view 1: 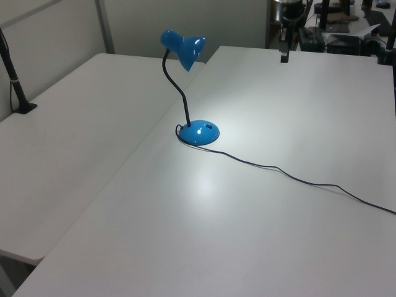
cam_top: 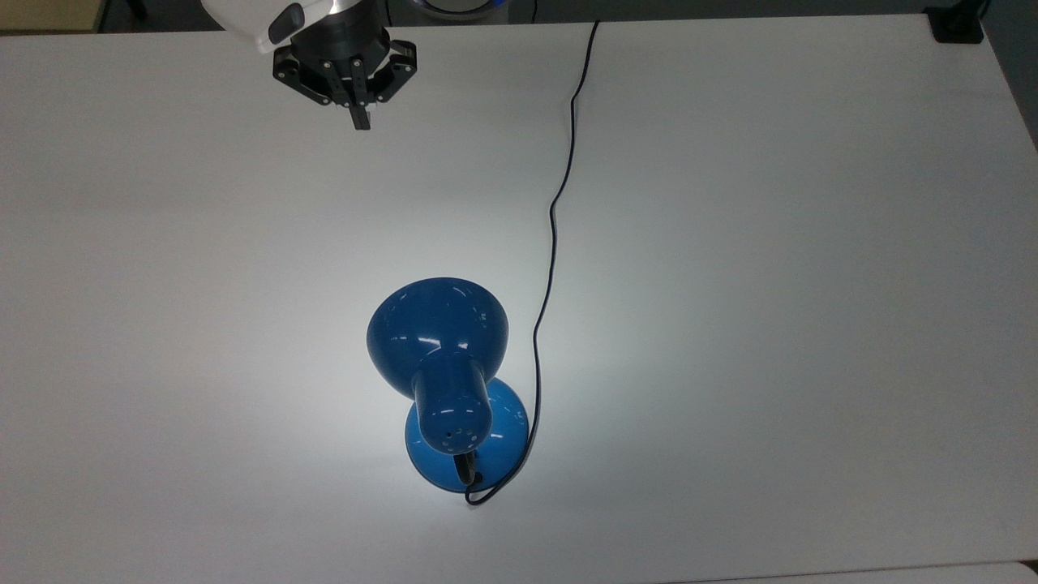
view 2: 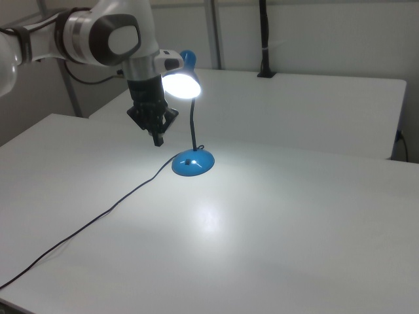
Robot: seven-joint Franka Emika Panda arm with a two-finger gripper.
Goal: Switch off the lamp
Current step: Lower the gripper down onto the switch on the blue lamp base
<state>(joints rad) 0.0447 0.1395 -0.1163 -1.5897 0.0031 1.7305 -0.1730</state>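
Pressed together and holding nothing, the fingers of the gripper (cam_top: 359, 122) form a single black tip that hangs above the white table (cam_top: 770, 243), close to the edge that runs along the top of the top view. The lamp (cam_top: 442, 357) stands well apart from them, nearer the opposite edge, its bulb lit and throwing a bright patch on the surface. In the top view it lies below the fingertips and a little to the top view's right, so the reach runs nearly straight across the table. Its round base (view 1: 199, 132) likely carries the switch, a small dark mark on top. The shade leans toward the gripper over the base, so it overhangs the straight path. The black cord (cam_top: 553, 211) trails along the top view's right of that line.
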